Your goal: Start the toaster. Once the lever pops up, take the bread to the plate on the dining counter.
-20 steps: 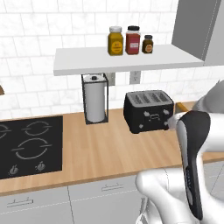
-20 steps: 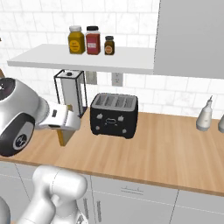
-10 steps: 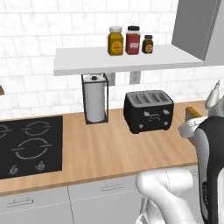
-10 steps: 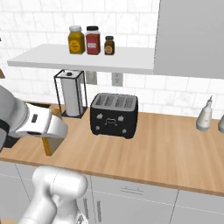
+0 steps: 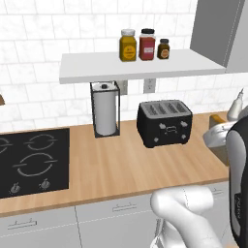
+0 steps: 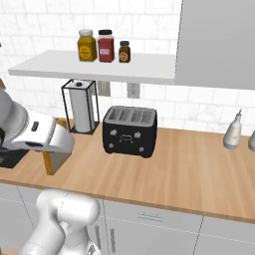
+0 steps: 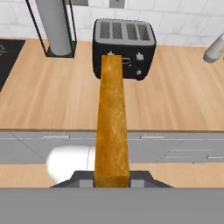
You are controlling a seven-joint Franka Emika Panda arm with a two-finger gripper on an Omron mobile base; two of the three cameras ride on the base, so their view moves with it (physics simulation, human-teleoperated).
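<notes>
Progress: bread [image 7: 112,127] is out of the toaster [image 7: 124,41]; carrying it to the plate remains.
Gripper: gripper [image 7: 112,181] clamps the bread's near edge, narrow.
Bread: golden-brown, edge-on, projecting from the gripper, above the table [image 7: 52,100] edge.
Toaster: black, slots empty, standing on the table.

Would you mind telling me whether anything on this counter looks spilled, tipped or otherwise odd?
Nothing stands out: the toaster sits upright with empty slots, the paper towel holder is upright, and the bread is held edge-on away from the counter.
</notes>
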